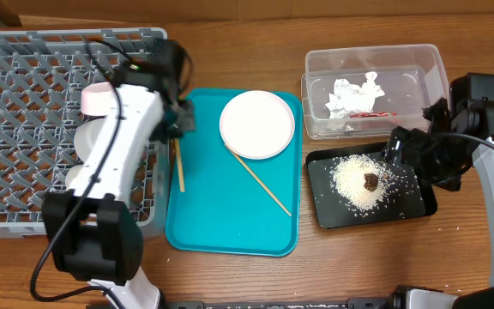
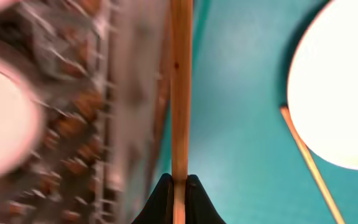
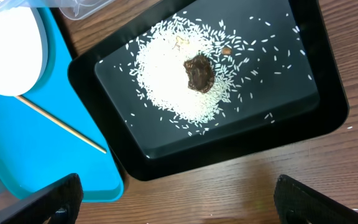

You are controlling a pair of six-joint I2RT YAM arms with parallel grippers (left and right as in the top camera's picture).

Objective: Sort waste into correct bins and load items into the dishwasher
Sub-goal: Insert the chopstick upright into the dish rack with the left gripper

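Note:
My left gripper point(image 1: 178, 124) point(image 2: 179, 186) is shut on a wooden chopstick point(image 1: 178, 169) point(image 2: 180, 93) at the left edge of the teal tray, beside the grey dish rack point(image 1: 24, 77). The second chopstick point(image 1: 261, 183) point(image 2: 309, 165) lies on the teal tray, its end under the round white plate point(image 1: 257, 124) point(image 2: 344, 93). A pinkish bowl point(image 1: 97, 99) sits in the rack; more white dishes point(image 1: 82, 146) show beside my arm. The clear tub point(image 1: 376, 64) holds the napkin point(image 1: 354, 93) and the red-and-white wrapper point(image 1: 369, 113). The black tray point(image 1: 324, 210) point(image 3: 328, 106) holds rice point(image 3: 166, 81) and the brown lump point(image 1: 371, 180) point(image 3: 199, 73). My right gripper point(image 1: 412, 154) point(image 3: 176, 190) is open and empty above that tray.
The teal serving tray point(image 1: 221, 223) point(image 3: 17, 155) point(image 2: 241, 124) lies between the rack and the two bins. The rack's wall point(image 2: 123, 112) is blurred, close on the left of the held chopstick. Bare wooden table point(image 3: 229, 193) runs along the front.

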